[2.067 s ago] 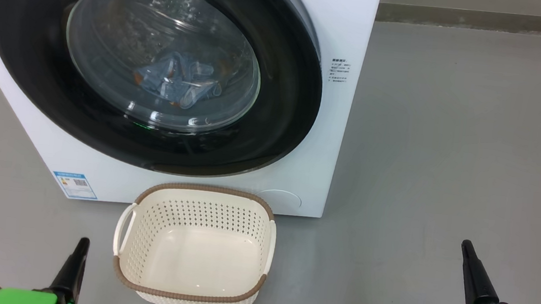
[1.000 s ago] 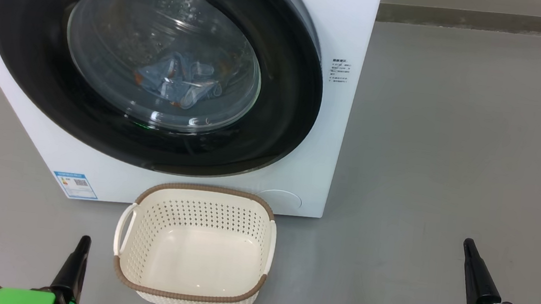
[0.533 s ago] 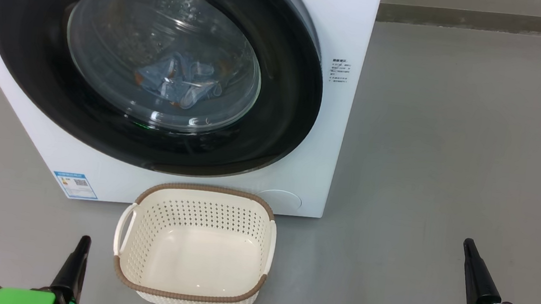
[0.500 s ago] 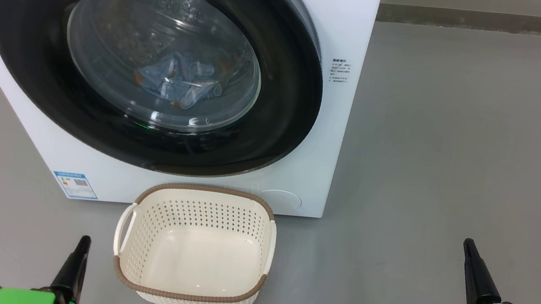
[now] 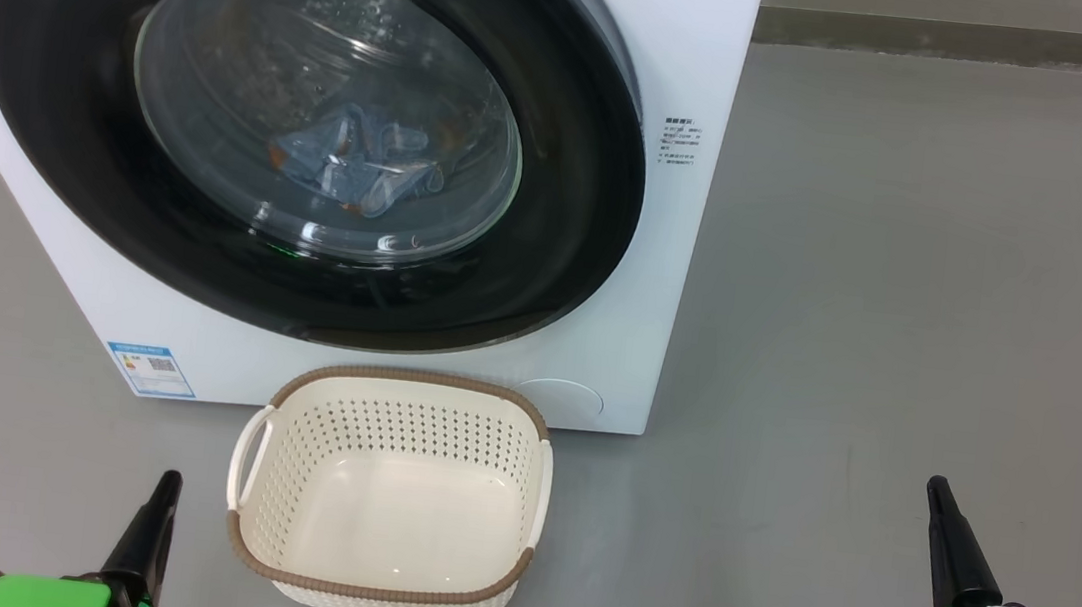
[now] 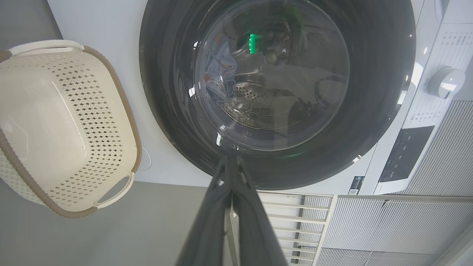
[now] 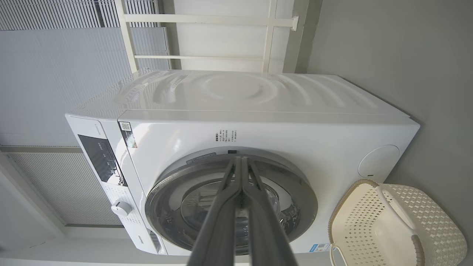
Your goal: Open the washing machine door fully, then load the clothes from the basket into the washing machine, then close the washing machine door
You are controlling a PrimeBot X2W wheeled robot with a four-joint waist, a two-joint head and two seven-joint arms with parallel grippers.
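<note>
The white washing machine (image 5: 683, 288) stands before me with its glossy black round washing machine door (image 5: 557, 245) shut against the front. Through the glass bowl, light blue clothes (image 5: 355, 163) with orange marks lie in the steel drum. On the floor in front sits the cream basket (image 5: 375, 593) with brown rim, nothing inside it. At the lower left my left gripper (image 5: 168, 481) is shut and holds nothing. My right gripper (image 5: 934, 486) is shut too, at the lower right, well clear of the basket. In the wrist views, both finger pairs (image 6: 231, 162) (image 7: 239, 159) point at the door.
Grey floor (image 5: 905, 282) spreads to the right of the machine, up to a dark skirting line at the back. The machine's control panel and white dial (image 6: 445, 81) show in the left wrist view, with a white slatted rail (image 6: 295, 221) beyond.
</note>
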